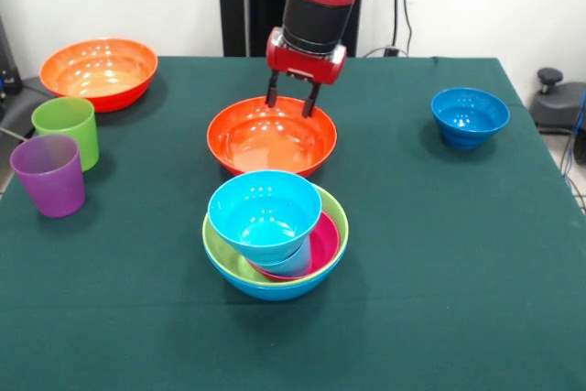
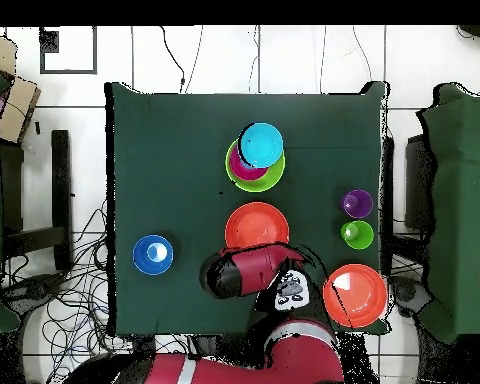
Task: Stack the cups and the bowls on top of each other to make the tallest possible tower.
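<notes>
Orange bowl [image 1: 271,137] sits behind the tower [image 1: 275,235]; the gripper [image 1: 293,102], fingers fully parted and empty, is at its far rim.

no readable text, labels, numbers, signs

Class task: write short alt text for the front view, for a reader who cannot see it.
A red robot arm's open hand hovers at the far rim of an orange bowl on a green table. Nearer, a stack of bowls is topped by a tilted cyan one.
</notes>
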